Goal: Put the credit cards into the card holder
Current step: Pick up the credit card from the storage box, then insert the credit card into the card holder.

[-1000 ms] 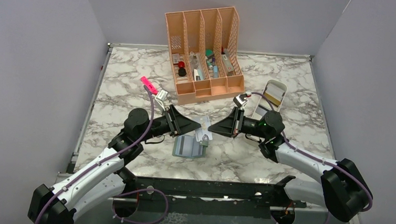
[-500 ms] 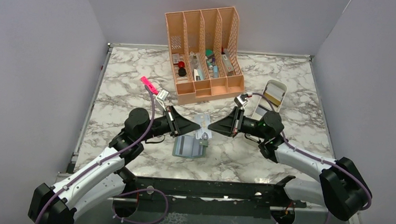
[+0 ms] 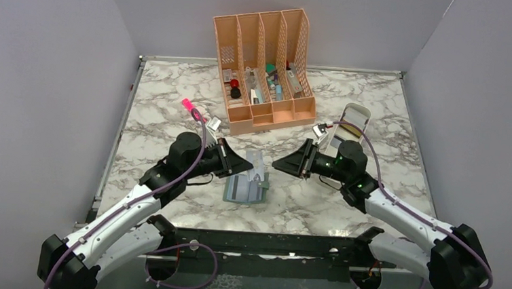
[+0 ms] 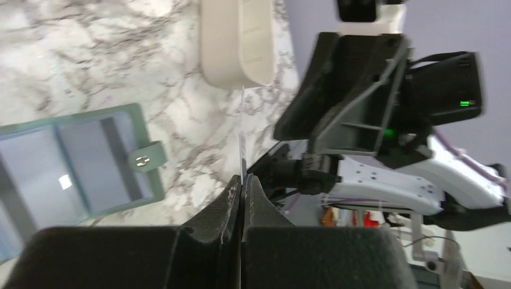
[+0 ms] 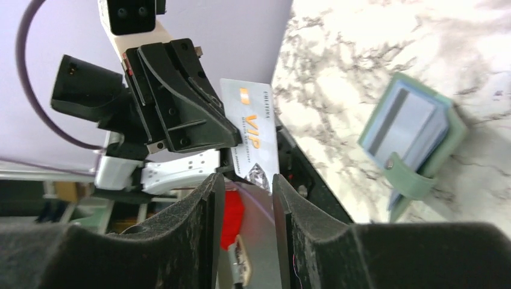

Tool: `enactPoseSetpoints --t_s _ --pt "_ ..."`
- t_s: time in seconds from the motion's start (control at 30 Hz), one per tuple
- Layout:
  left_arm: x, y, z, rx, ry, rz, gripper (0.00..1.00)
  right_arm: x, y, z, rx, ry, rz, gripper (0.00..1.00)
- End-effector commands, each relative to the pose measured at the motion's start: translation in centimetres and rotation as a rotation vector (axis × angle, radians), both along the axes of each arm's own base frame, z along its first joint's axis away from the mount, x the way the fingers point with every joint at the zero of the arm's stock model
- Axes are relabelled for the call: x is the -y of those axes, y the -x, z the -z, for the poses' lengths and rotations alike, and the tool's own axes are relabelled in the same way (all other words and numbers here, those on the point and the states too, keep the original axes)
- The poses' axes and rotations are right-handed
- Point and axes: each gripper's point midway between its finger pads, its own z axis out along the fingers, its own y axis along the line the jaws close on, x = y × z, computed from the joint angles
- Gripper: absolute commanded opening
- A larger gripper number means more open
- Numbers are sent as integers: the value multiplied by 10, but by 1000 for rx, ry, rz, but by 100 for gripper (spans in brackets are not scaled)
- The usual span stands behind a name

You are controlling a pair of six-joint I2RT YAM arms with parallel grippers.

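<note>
Sideways, left pincer [image 4: 242, 179] (clamped) holds card [image 5: 253, 135].

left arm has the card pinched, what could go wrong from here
The left gripper pinches the card only along one edge, so it may pivot or slip on the way down. The card holder lies open and loose on the table, with nothing pinning it; pushing the card at a pocket may just slide it. The open right gripper hovers close to the card and might knock it.
</note>
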Motion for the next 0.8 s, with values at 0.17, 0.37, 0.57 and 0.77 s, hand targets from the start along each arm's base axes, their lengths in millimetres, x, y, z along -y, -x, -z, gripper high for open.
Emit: enactPoseSetpoints --t_s 0.17,0.37,0.57,0.77 --pt "-32 -8 75 -80 -318 -69 0 12 -8 37 27 257 80 43" --pt "-49 -6 109 -146 -385 -103 0 -5 -8 52 44 349 80 42" --pt "-52 0 126 -193 -389 -96 0 -30 -1 76 47 448 41 40" --pt "-51 3 133 -199 -371 -93 0 -46 -3 97 46 526 16 38"
